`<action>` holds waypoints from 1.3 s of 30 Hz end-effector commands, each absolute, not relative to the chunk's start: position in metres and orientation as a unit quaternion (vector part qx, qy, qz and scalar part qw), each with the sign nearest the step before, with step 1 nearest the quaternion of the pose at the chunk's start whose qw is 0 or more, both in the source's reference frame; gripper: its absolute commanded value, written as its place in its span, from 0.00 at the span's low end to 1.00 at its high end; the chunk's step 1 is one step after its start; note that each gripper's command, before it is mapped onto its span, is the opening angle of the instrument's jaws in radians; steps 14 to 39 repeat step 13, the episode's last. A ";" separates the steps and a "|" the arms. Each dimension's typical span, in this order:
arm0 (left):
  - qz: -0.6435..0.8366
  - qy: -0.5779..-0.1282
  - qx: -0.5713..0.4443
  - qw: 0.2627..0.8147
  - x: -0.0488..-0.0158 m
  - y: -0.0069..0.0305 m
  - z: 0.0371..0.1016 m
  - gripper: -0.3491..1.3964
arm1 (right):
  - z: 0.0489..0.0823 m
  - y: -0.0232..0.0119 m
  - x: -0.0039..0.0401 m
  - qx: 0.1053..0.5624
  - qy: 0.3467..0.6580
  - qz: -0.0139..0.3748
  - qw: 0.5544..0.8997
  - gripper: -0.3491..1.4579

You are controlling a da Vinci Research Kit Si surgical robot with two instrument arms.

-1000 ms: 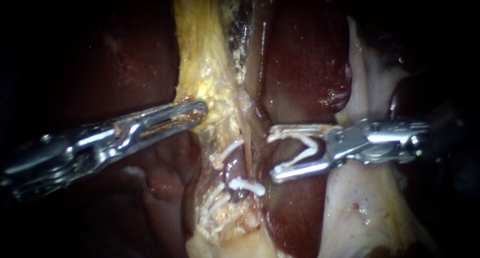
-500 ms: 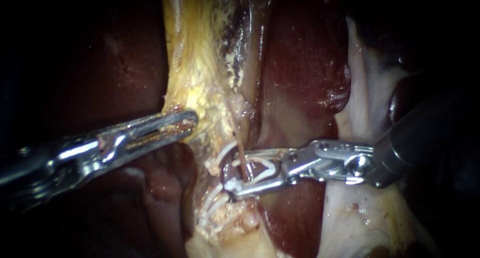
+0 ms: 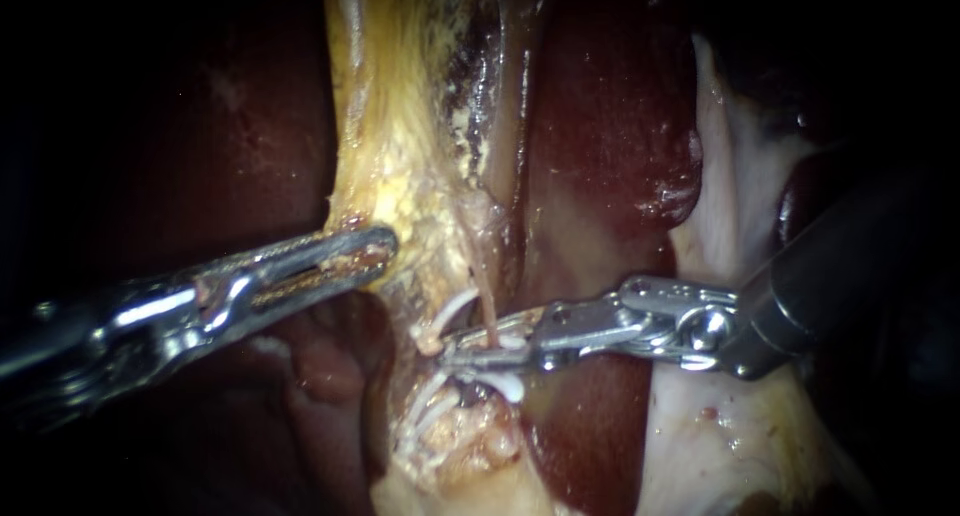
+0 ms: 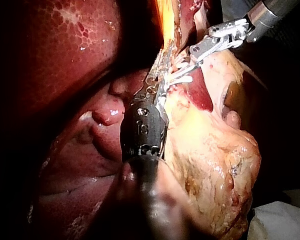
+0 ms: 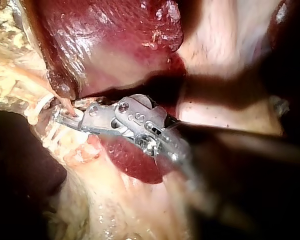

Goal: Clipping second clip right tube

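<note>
Endoscope view: right instrument (image 3: 452,354) jaws squeezed almost together on right tube (image 3: 487,301), white clip (image 3: 512,342) between them, just above lower clip (image 3: 503,382). Left instrument (image 3: 380,248) jaws clamp yellow tissue (image 3: 400,191). Risk: sideways tug tears thin tube, or clips overlap. Half second ago, right jaws stood wide around tube.

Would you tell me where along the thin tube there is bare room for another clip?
Free: the tube between the right instrument and the yellow tissue above. Crowded: below that instrument, where white clips lie close together.
</note>
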State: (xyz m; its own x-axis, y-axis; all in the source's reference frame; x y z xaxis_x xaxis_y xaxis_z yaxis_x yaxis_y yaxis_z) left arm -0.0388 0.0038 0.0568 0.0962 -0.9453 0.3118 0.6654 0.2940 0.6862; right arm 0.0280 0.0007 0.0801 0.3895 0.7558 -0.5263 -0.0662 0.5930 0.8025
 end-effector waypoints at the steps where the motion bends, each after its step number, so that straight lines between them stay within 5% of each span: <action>1: -0.562 -0.368 0.191 0.716 -0.0389 0.0038 0.0569 0.00 | 0.0801 0.0007 0.0281 0.359 0.481 0.273 0.752 0.00; 39: -0.562 -0.368 0.191 0.716 -0.0388 0.0038 0.0570 0.00 | 0.0801 0.0006 0.0282 0.365 0.478 0.278 0.749 0.00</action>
